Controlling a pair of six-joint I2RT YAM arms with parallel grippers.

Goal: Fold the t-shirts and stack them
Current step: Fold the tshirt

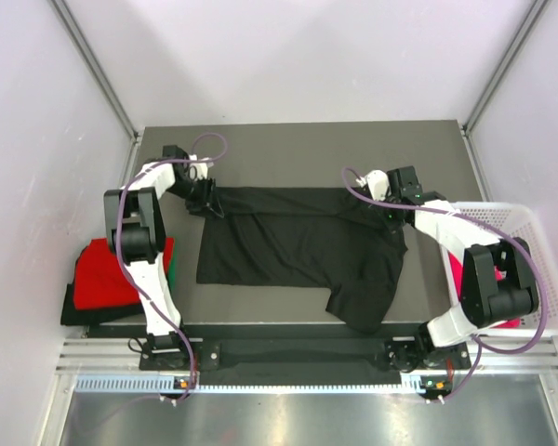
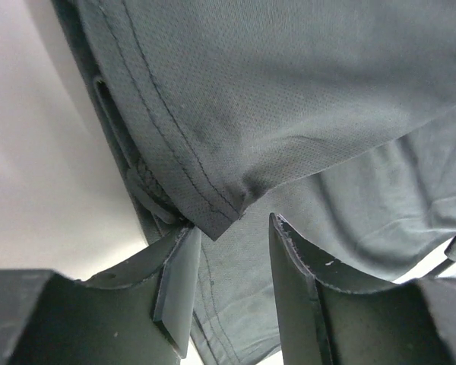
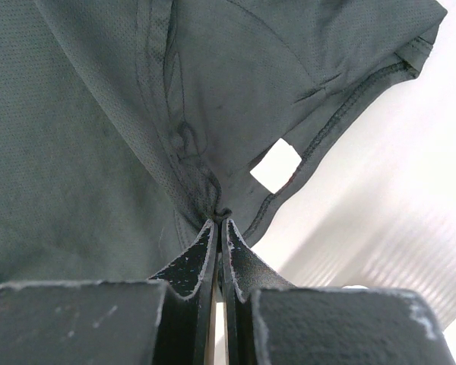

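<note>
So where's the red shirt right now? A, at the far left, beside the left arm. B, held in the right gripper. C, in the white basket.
A: the red shirt lies left of the left arm, while the basket holds a pink one and the right gripper is shut on the black shirt.

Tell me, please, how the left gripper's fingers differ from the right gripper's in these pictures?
The left gripper has its fingers apart, with a stitched hem corner of the black t-shirt lying unclamped between the tips. The right gripper has its fingers pressed shut on a pinch of cloth. The left is at the hem end, while the right is close to the white neck label. Both are at the near edge of the shirt's folded-over flap.
</note>
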